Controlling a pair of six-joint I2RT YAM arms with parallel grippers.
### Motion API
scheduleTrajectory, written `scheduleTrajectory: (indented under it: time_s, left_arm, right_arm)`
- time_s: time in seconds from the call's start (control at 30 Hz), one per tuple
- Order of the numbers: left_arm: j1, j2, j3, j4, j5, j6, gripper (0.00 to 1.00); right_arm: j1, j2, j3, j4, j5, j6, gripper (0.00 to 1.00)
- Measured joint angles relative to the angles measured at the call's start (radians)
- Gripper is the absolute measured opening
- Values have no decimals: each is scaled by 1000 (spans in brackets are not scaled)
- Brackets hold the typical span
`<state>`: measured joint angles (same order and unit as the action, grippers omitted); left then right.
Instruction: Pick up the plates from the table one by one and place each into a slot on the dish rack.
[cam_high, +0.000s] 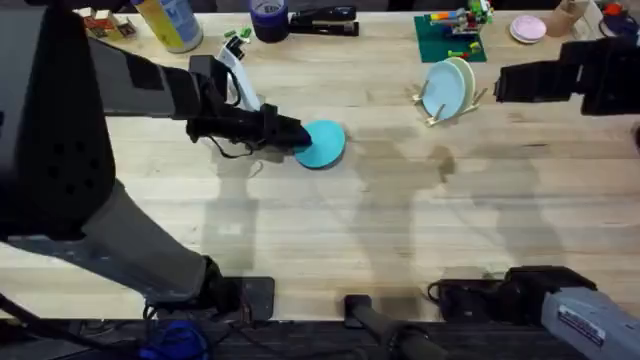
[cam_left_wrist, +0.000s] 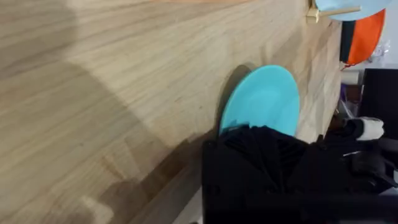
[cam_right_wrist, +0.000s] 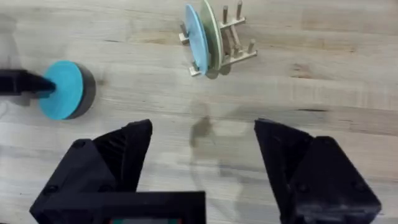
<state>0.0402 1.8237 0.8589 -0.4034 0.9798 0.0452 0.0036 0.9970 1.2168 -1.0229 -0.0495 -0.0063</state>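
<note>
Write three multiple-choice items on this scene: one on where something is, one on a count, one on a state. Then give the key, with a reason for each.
1. Where is the turquoise plate?
A. In the dish rack
B. At the left pincer, over the table
C. On the green baseplate

2. How many plates stand in the dish rack?
A. None
B. Two
C. Four

3. How does the right pincer stand?
A. Open, holding nothing
B. Shut on a cream plate
C. Shut on the rack

Key:
1 B: the overhead view shows the left pincer at the turquoise plate's edge, well apart from the rack.
2 B: the right wrist view shows a pale blue plate and a cream plate on edge between the pegs.
3 A: its fingers are wide apart with bare table between them.
</note>
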Motion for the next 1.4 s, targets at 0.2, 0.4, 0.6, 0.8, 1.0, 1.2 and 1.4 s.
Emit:
scheduleTrajectory:
  time_s: [0.2,0.4,0.6,0.8,1.0,1.2,1.4]
  left_arm:
    - [0,0,0,0,0,0,40]
    - [0,0,0,-1,0,0,39]
    - [0,0,-1,-5,1,0,39]
    - [0,0,-1,-5,1,0,39]
    - [0,0,-1,-5,1,0,39]
    - [0,0,-1,-5,1,0,39]
    - [0,0,-1,-5,1,0,39]
  right_arm:
    - [0,2,0,-4,-143,17,995]
    - [0,44,3,-4,-268,123,995]
    - [5,90,3,-3,-348,239,995]
    - [26,94,3,-3,-370,333,995]
    - [80,94,3,-3,-375,405,995]
    - [189,94,2,-3,-336,497,995]
    - [356,94,0,-3,-224,615,995]
